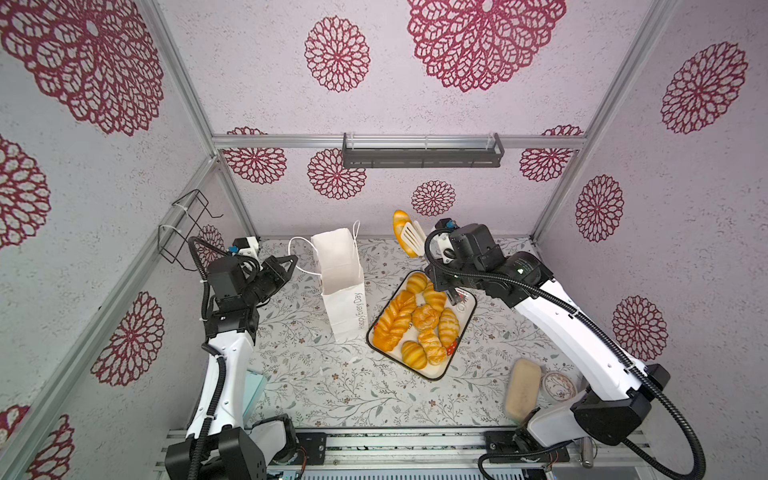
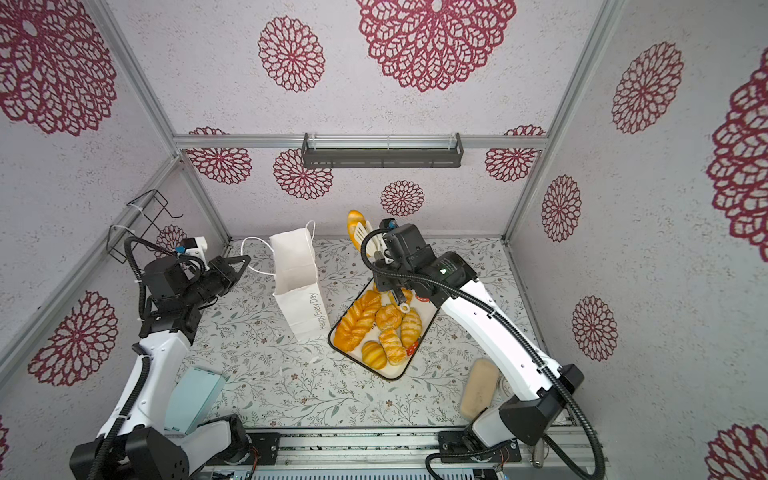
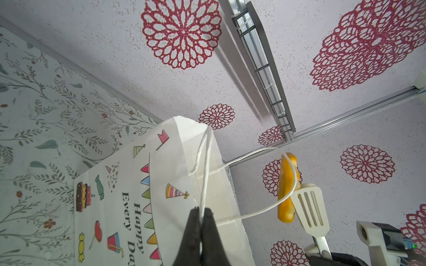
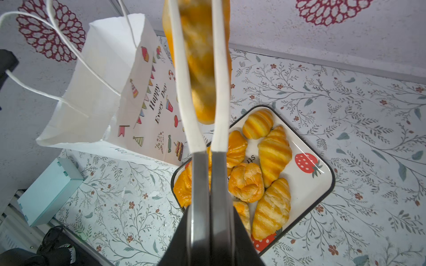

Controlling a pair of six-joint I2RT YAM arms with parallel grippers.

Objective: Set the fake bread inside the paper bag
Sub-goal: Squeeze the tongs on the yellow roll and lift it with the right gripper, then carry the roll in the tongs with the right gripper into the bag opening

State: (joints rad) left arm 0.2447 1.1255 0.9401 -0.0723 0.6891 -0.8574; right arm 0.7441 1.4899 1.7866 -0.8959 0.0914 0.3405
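- Tongs [image 1: 412,239], white and slotted, clamp the long loaf [image 1: 400,226] in the air, right of the open mouth of the paper bag [image 1: 338,266].
- Right hand [image 4: 209,207] is pressed tight on the tongs' handles.
- Left hand [image 3: 201,210] pinches the bag's cord handle [image 3: 205,161].
- Other pastries [image 1: 424,318] lie on the strawberry tray [image 4: 309,184], just beside the standing bag on the worktop [image 1: 316,374].

The paper bag [image 1: 338,282] stands just left of the tray [image 1: 438,371] — fake bread [image 1: 395,322] on it — block [image 1: 523,388] front right.

"Happy Every Day" on paper bag [image 4: 103,80]
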